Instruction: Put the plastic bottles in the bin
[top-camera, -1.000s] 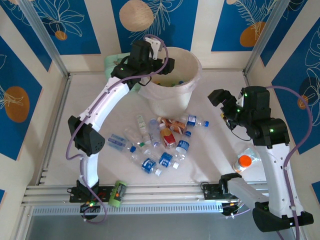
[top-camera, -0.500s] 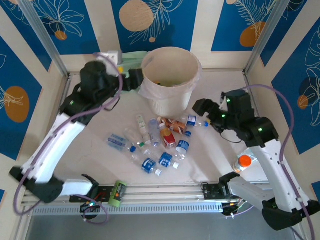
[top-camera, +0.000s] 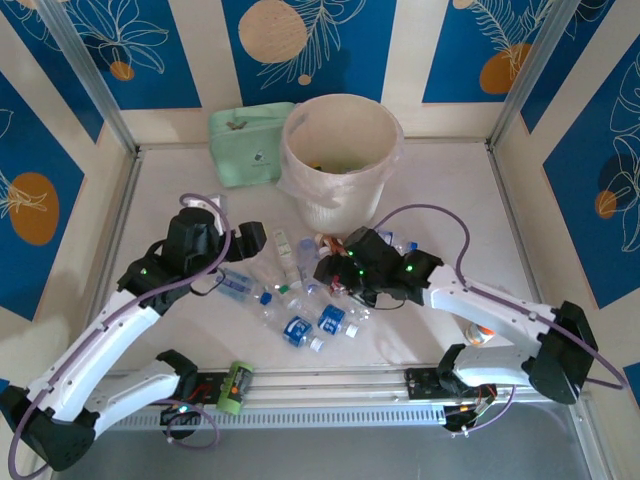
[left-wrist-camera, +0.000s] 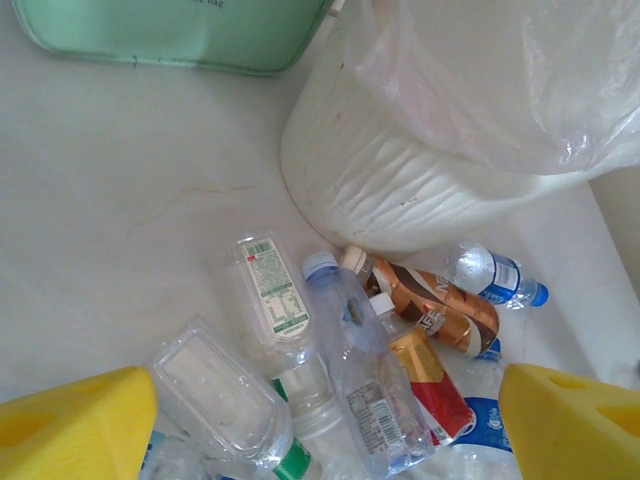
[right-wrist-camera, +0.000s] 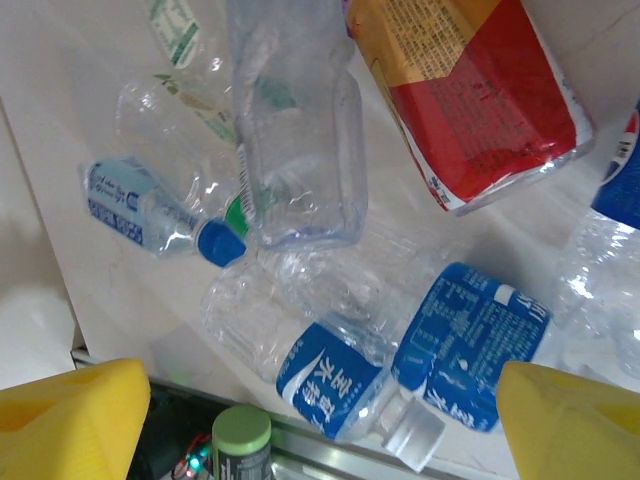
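White table (top-camera: 450, 190) | plastic bottles (top-camera: 297, 330) heaped before bin (top-camera: 340, 200), green pouch (top-camera: 248, 145) just beside it | left gripper (left-wrist-camera: 322, 425) wide, empty, above heap | right gripper (right-wrist-camera: 320, 415) wide, empty, low over bottles

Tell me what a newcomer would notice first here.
A jumble of plastic bottles lies in the middle of the table, just in front of the round cream bin. The left gripper and right gripper hang open over the pile from either side. A pale-green pouch lies beside the bin.
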